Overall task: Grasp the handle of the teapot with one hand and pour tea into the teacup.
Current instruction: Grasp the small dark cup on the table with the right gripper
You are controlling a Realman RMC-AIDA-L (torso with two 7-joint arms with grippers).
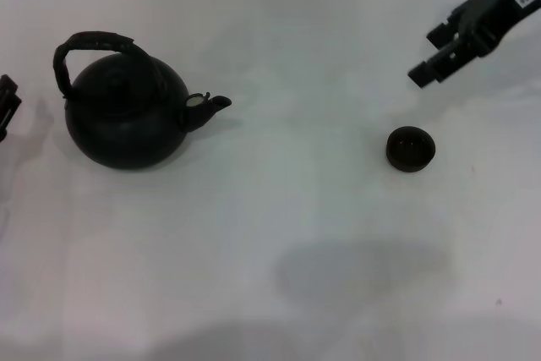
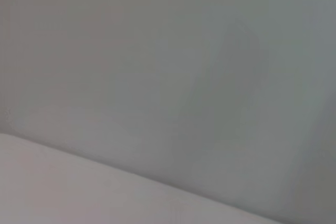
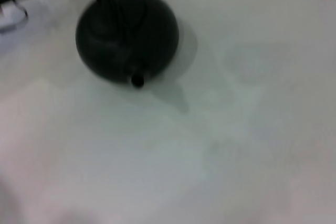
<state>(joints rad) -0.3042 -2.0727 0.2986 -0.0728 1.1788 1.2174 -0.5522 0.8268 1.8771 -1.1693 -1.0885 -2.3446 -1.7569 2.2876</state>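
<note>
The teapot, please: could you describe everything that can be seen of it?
The teapot is a round, dark green-black pot standing upright on the white table, towards the robot's left. Its rough wrapped handle arches over the lid, and its short spout points towards the teacup, well apart from it. No gripper touches it.

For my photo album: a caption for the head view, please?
Teapot and teacup apart on a white table, right gripper above the cup.

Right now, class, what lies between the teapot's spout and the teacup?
Nothing: the head view shows only bare white table between the teapot and the teacup.
</note>
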